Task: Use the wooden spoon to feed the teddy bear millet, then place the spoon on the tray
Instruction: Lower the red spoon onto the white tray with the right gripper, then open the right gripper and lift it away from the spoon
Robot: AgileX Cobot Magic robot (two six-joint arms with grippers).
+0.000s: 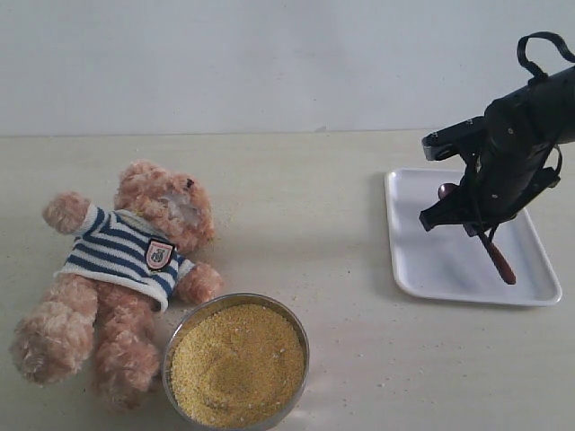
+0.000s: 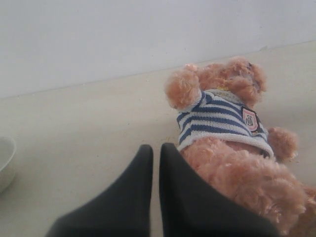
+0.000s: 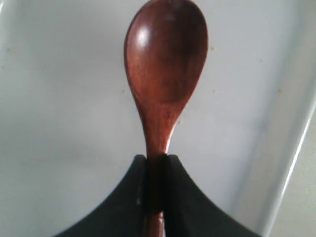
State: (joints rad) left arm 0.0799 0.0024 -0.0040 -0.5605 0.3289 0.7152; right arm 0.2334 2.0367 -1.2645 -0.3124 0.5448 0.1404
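The teddy bear (image 1: 126, 269) lies on its back at the table's left in its striped shirt; the left wrist view shows the teddy bear (image 2: 232, 128) too. Golden millet (image 1: 236, 362) fills the round metal bowl in front of it. The white tray (image 1: 431, 260) sits at the right. My right gripper (image 1: 474, 224) is over the tray, shut on the wooden spoon (image 1: 499, 260), whose handle slants down onto the tray. In the right wrist view the wooden spoon (image 3: 165, 84) points away from my right gripper (image 3: 157, 160), its bowl empty. My left gripper (image 2: 155, 150) is shut, empty, raised above the table.
A metal bowl (image 1: 300, 332) holds the millet at the front centre. Loose grains dot the table around the bear and bowl. A white dish edge (image 2: 5, 163) shows in the left wrist view. A white wall (image 1: 269, 63) backs the table.
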